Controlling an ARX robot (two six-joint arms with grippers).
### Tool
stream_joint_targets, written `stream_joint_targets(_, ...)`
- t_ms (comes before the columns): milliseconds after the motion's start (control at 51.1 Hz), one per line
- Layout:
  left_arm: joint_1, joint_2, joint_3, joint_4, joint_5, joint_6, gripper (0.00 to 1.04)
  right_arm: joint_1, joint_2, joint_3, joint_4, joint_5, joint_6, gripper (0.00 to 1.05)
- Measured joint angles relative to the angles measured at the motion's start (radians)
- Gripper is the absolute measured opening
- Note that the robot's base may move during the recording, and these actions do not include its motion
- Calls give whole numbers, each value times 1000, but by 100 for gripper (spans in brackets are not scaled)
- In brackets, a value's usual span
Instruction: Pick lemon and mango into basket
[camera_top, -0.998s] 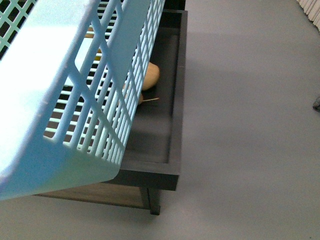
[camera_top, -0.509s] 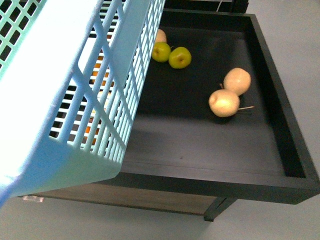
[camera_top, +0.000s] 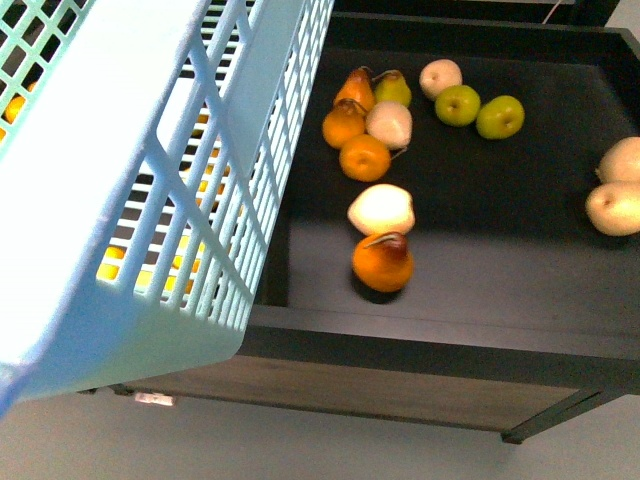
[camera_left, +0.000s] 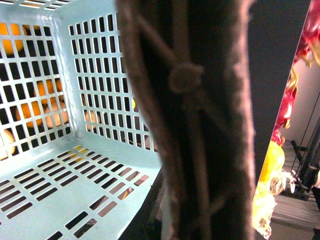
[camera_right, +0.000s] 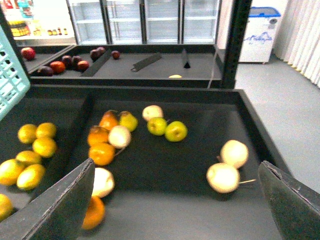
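The pale blue-green basket hangs tilted over the left of the front view, covering the shelf's left part. My left gripper is shut on its brownish handle, which hides the jaws. The basket floor is bare. Several small yellow oval lemons lie in the compartment left of a divider. Mangoes lie there too. My right gripper stands open above the shelf's front, touching nothing.
The black shelf tray holds orange fruits, a pale fruit, green apples and pale round fruits. A divider splits the tray. A farther shelf carries red apples.
The front view has swung left along the shelf. The pale fruits now appear at the right edge, and orange, pale and green fruits came into sight. The basket stays held the same way.
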Motion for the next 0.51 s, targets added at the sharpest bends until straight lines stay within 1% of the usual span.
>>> stream_joint_targets(509, 0, 0, 0, 0, -4, 0, 5, 0, 0, 0, 0, 2, 0, 96)
